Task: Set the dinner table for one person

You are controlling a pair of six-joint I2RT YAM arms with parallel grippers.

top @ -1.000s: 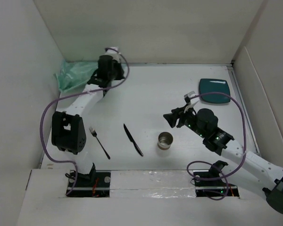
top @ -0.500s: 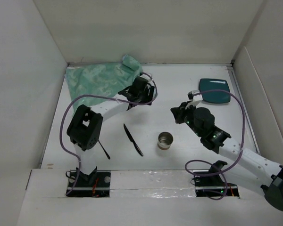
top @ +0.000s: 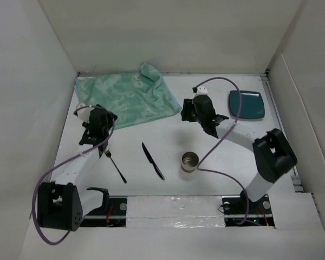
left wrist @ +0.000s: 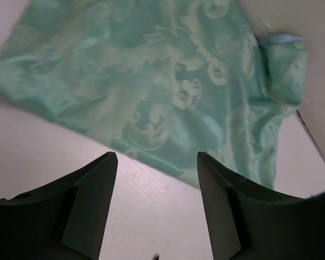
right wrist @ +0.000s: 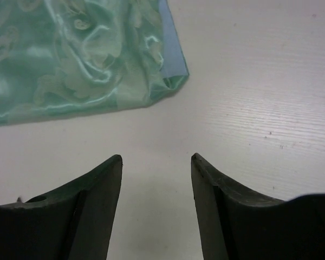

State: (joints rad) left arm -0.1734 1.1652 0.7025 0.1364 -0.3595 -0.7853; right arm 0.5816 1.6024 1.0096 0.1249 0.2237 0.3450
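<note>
Early stage by our reckoning. L gripper (left wrist: 157,157) hovers over the left side of the dinner table (top: 162,132), jaws spread w/ nothing btwn them, aimed at the near edge of the mint-green cloth mat (top: 124,97). The mat is opened out at the far left of the tabletop. It lies askew, its far right corner bunched up near the back wall. So the mat is out but, we'd say, not squared up or centred for a diner. Toward the front edge, the fork (top: 114,165) and then the knife (top: 152,160) lie on bare table, both slanted, apart from each other and clear of the mat. Right of the knife stands the metal cup (top: 189,161), upright, also on bare table. R gripper (right wrist: 156,157) hangs over the table's middle, just off the mat's right-hand edge, jaws likewise parted and empty. Its wrist view shows the crumpled hem w/ a pale blue underside. Far right, the teal plate (top: 246,104) rests near the table's edge, well apart from the mat. Our judgement: mat approx. done, maybe needs straightening. Plate, fork, knife & cup are all left to place, i.e. most of the job remains
</note>
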